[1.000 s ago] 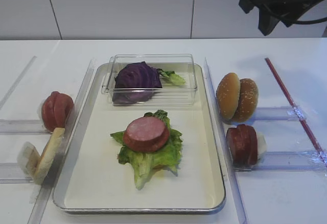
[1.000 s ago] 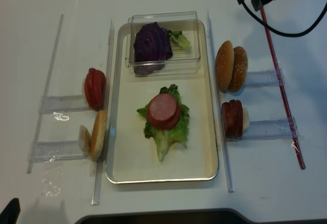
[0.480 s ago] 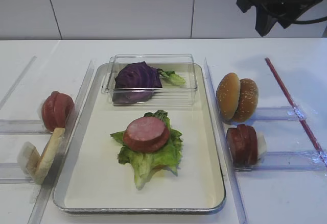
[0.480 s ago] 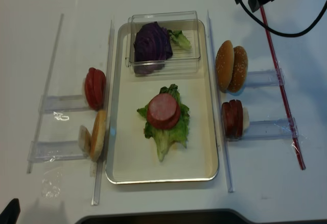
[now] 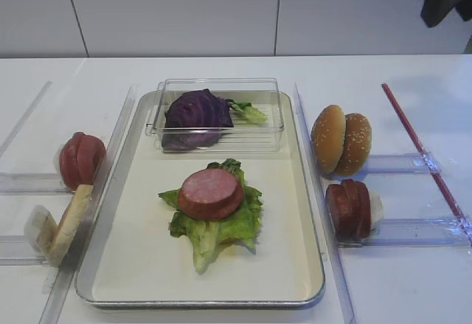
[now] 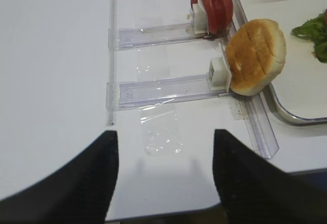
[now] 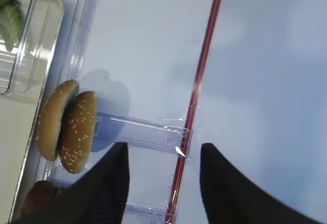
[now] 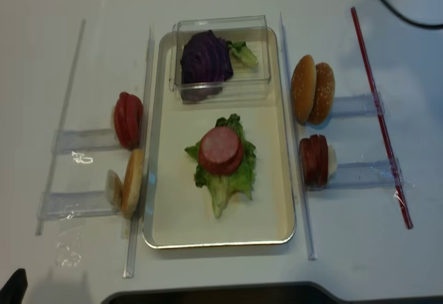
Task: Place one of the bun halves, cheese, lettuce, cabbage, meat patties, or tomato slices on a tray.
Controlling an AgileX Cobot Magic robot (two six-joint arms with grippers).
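Note:
The silver tray (image 5: 125,265) holds a lettuce (image 5: 221,232) leaf with one meat patty (image 5: 210,192) on top. The purple cabbage (image 5: 195,111) sits in a clear box at the tray's back. Two bun halves (image 5: 341,139) and more meat patties (image 5: 349,209) stand in holders on the right. Tomato slices (image 5: 81,159) and another bun half (image 5: 70,224) stand on the left. No cheese shows. My right gripper (image 7: 163,152) hovers open and empty high over the table's back right corner. My left gripper (image 6: 164,134) is open and empty over the table's near left edge.
Clear plastic rails (image 5: 324,191) run along both sides of the tray. A red strip (image 5: 424,154) lies on the table at the far right. A piece of clear tape (image 6: 161,129) is stuck to the table ahead of the left gripper.
The right gripper has pulled up and to the right, nearly leaving both high views. The food and the tray have not moved.

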